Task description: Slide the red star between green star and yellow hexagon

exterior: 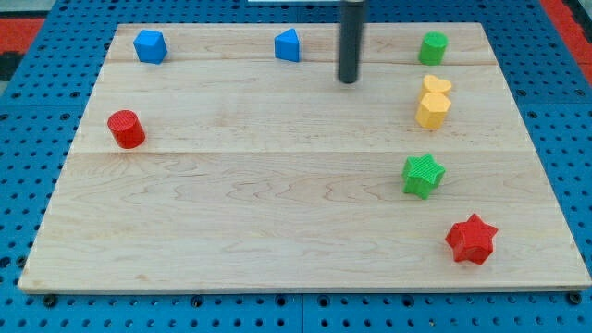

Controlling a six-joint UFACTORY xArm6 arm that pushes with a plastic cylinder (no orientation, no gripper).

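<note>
The red star (472, 239) lies near the view's bottom right corner of the wooden board (259, 222). The green star (423, 175) sits up and left of it. The yellow hexagon (432, 110) lies above the green star, touching a yellow heart-like block (437, 86) just above it. My tip (348, 80) is at the view's top centre, well left of the yellow blocks and far from the red star, touching no block.
A green cylinder (432, 47) stands at the top right. A blue block (288, 44) sits just left of the rod, another blue block (149, 45) at the top left. A red cylinder (126, 129) is at the left.
</note>
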